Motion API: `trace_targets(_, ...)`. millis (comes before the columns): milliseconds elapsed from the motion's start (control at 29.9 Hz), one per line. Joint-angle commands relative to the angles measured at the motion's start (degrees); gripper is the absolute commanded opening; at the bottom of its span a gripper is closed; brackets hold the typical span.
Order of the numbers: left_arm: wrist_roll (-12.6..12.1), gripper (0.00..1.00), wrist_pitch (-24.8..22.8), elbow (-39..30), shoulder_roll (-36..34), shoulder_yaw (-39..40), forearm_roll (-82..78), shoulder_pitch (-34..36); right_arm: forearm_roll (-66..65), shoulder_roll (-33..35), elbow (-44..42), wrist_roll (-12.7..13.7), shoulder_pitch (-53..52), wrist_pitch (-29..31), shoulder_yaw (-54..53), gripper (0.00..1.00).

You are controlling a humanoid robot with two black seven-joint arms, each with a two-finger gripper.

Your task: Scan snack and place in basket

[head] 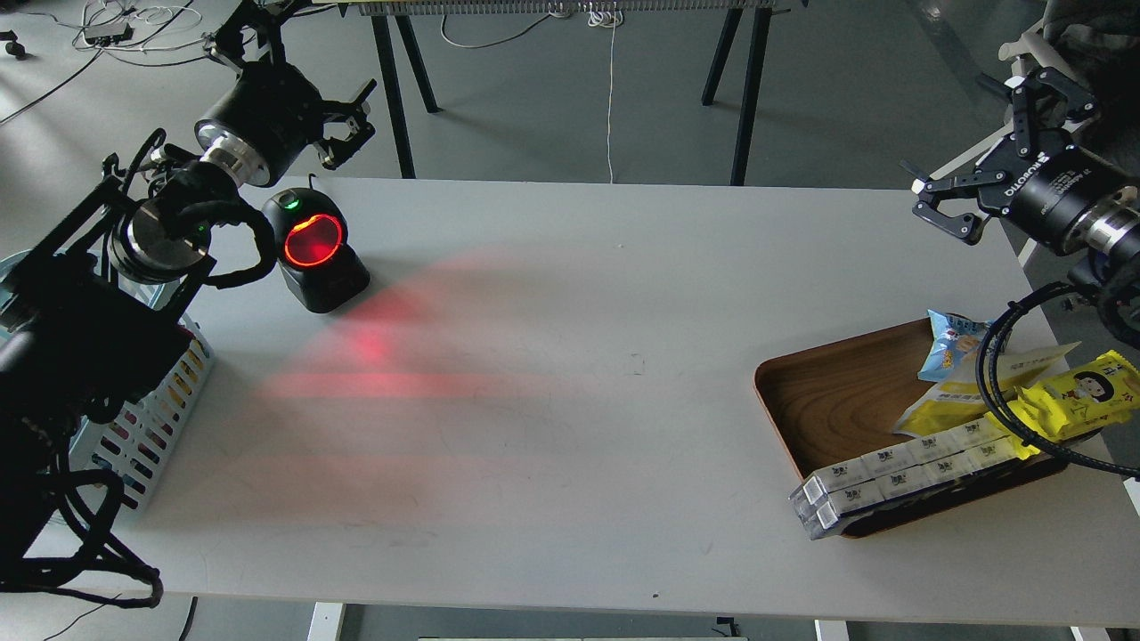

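Note:
The snack (pixel 942 408), a flat pouch with a yellow lower half and white top, lies in the brown wooden tray (pixel 833 401) at the right, partly under a black cable and other packets. The light blue basket (pixel 153 418) stands at the table's left edge, mostly hidden by my left arm. My left gripper (pixel 303 71) is open and empty, raised behind the scanner (pixel 313 251). My right gripper (pixel 990 150) is open and empty, held above the table's far right corner, well above and behind the tray.
The black scanner glows red and throws red light across the table. The tray also holds a light blue packet (pixel 949 343), a bright yellow wrapper with a cartoon face (pixel 1079 392) and white boxes (pixel 891 476) overhanging its front edge. Table legs stand behind.

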State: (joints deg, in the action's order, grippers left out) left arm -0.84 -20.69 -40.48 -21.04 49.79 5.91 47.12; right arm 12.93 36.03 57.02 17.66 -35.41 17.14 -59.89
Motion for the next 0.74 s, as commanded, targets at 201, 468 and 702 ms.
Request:
trace_targets(201, 0.05, 1.00, -2.51, 0.05, -0.76, 0.39, -0.02, -1.33, 0.08, -0.52, -0.07, -1.57, 0.34, -0.27, -1.98, 1.00)
trace_targets(468, 0.92, 1.00, -0.50, -0.04, -0.23, 0.65, 0.15, -1.33, 0.08, -0.52, -0.16, -2.80, 0.96, -0.80, -2.07, 1.00)
trace_targets(702, 1.10, 1.00, 0.21, 0.05, -0.14, 1.01, 0.06, -1.33, 0.08, -0.96, -0.07, -3.16, 0.96, -3.69, -1.98, 1.00)
